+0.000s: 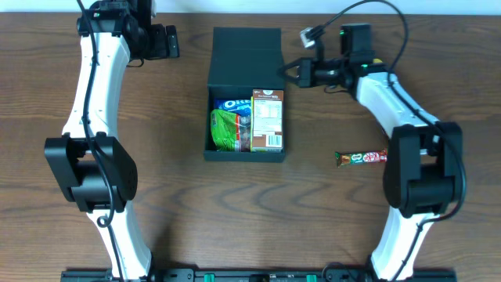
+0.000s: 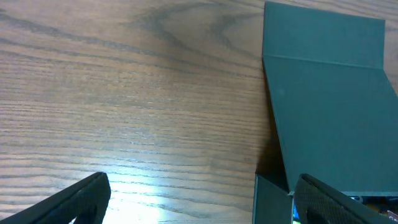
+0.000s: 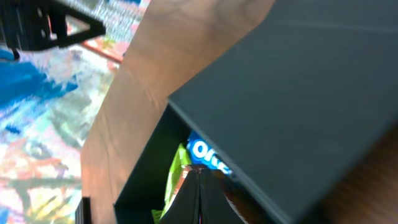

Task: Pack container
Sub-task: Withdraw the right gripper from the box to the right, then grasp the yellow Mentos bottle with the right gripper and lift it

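Note:
The black container (image 1: 210, 117) stands at the table's middle with its flap lid (image 1: 246, 51) open and laid back. Inside lie a blue Oreo packet (image 1: 232, 104), a green packet (image 1: 226, 129) and a brown-and-white carton (image 1: 268, 121). My right gripper (image 1: 292, 74) is shut and empty, just right of the lid's hinge. In the right wrist view its closed fingers (image 3: 199, 183) point over the lid (image 3: 298, 93) at the Oreo packet (image 3: 208, 154) and the green packet (image 3: 177, 168). My left gripper (image 1: 170, 41) is open and empty, left of the lid (image 2: 329, 93); its fingers (image 2: 202, 186) hang over bare wood.
A wrapped candy bar (image 1: 362, 157) lies on the table to the right of the container, beside the right arm's elbow. Wooden tabletop (image 1: 156, 157) surrounds the container. A colourful floor shows beyond the table edge in the right wrist view (image 3: 50, 112).

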